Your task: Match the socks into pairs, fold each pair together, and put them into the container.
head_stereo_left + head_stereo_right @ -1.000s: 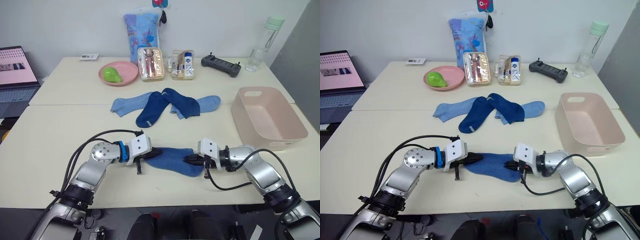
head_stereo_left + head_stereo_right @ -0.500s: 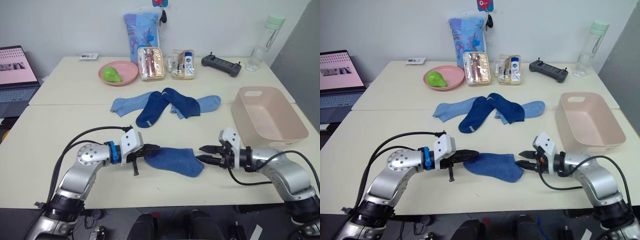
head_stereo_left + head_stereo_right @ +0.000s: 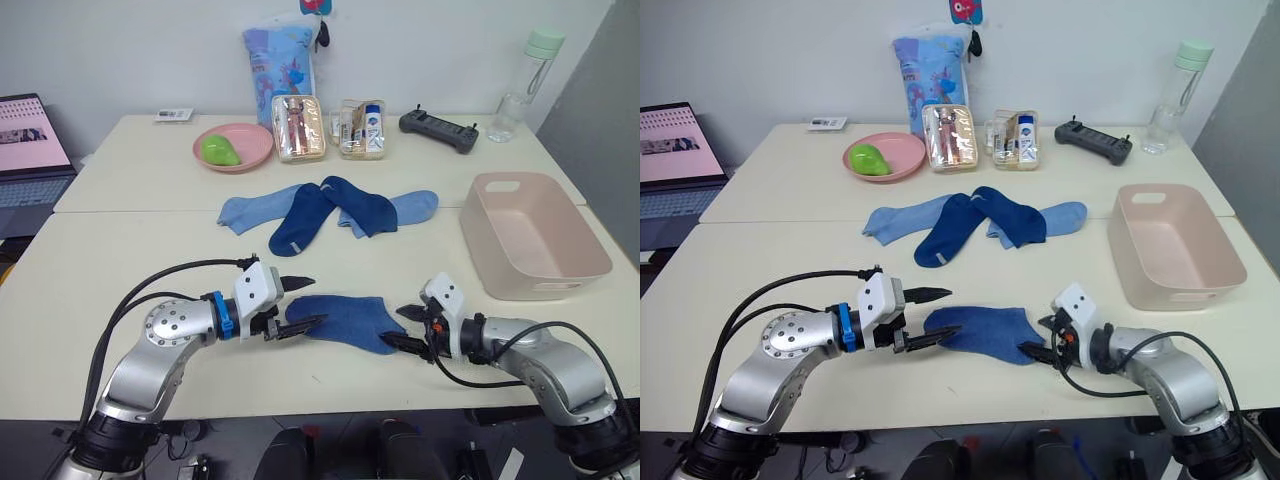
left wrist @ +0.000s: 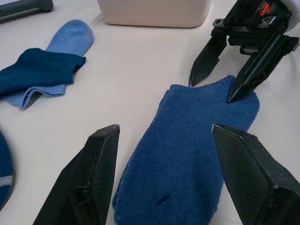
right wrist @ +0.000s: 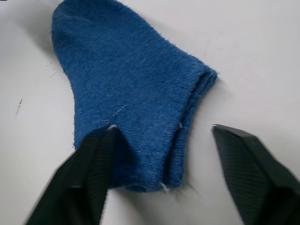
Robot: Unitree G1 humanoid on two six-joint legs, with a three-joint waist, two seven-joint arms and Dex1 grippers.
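On the left, the left claw [image 3: 297, 303] is held wide open at one end of the near sock [image 3: 345, 319], and nothing is gripped by it. The sock lies flat on the table [image 3: 120, 270], in the middle near the front edge, and looks like a stacked pair, though that cannot be told for sure. At its other end the right claw [image 3: 407, 328] is also spread open, with its tips at the sock's edge and nothing held. Farther back, four more socks [image 3: 330, 207] are piled together. On the right, the bin [image 3: 535, 235] sits well apart from the near sock. If only the top layer is pinched, the pair could be pulled apart. If the claws close at different times, the sock could be dragged and bunched up, and the fold could be spoiled.
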